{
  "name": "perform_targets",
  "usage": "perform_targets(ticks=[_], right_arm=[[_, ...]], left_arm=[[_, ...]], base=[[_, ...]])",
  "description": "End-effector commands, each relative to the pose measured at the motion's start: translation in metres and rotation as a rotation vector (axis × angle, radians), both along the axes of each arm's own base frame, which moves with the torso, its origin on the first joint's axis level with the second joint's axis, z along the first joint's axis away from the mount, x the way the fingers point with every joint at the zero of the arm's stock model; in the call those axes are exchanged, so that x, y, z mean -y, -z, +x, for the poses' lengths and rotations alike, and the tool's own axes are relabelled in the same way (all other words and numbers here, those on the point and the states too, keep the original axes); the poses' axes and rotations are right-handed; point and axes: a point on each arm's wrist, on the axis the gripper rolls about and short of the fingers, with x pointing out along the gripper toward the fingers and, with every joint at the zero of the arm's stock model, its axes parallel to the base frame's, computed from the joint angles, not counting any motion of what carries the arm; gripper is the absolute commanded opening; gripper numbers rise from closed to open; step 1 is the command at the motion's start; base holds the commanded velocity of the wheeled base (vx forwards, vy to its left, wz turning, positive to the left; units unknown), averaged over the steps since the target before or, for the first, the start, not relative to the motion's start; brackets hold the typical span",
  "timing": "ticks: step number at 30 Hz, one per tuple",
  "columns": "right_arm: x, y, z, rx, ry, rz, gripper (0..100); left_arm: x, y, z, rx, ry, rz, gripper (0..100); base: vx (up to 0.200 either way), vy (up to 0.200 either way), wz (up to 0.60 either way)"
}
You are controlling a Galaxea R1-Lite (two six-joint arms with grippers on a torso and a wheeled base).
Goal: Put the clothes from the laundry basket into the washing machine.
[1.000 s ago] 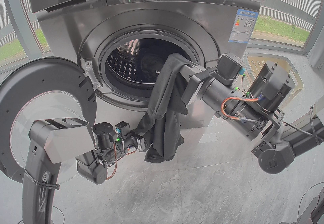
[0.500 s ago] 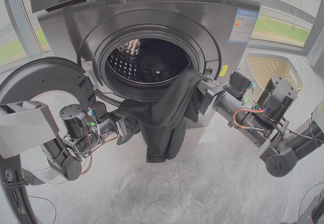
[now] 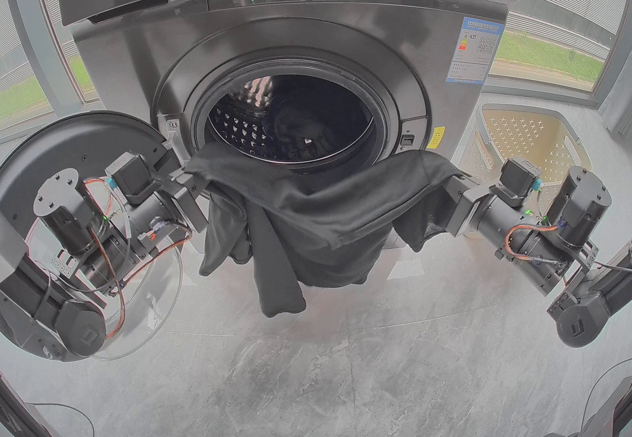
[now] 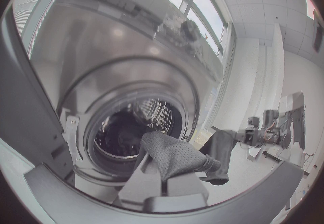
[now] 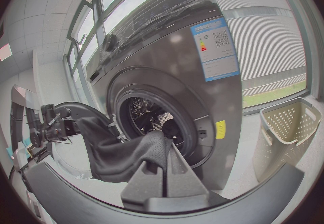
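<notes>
A black garment [image 3: 309,208] hangs stretched between both grippers in front of the washing machine [image 3: 289,30], just below its open drum [image 3: 289,119]. My left gripper [image 3: 191,185] is shut on its left end, beside the open door [image 3: 72,142]. My right gripper [image 3: 457,191] is shut on its right end. A sleeve or leg droops toward the floor. Dark clothing lies inside the drum. In the left wrist view the fingers [image 4: 148,175] pinch mesh fabric [image 4: 175,157]. In the right wrist view the fingers [image 5: 184,170] pinch the same cloth [image 5: 128,157].
A beige laundry basket [image 3: 533,135] stands right of the machine, and the part of its inside I can see holds nothing. Grey tiled floor [image 3: 368,359] lies open in front. Windows run behind the machine.
Both arms have drawn apart and the left one has risen. The garment, which hung in a bunch from the right gripper at the drum's rim, is now spread wide between them.
</notes>
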Motion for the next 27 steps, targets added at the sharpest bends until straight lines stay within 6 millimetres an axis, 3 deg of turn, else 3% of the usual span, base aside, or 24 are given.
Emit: perform_targets(ticks=[1, 9, 27], right_arm=[[0.015, 0.001, 0.007, 0.005, 0.056, 0.003, 0], [0.022, -0.006, 0.018, 0.028, 0.118, 0.029, 0], [0.024, -0.020, 0.021, 0.066, 0.146, 0.077, 0]], left_arm=[[-0.006, -0.028, -0.014, 0.089, -0.002, -0.045, 0], [-0.012, -0.043, -0.031, 0.139, -0.005, -0.065, 0], [-0.013, -0.029, -0.024, 0.091, -0.022, -0.041, 0]], base=[[0.000, 0.000, 0.00], [0.000, 0.000, 0.00], [0.000, 0.000, 0.00]])
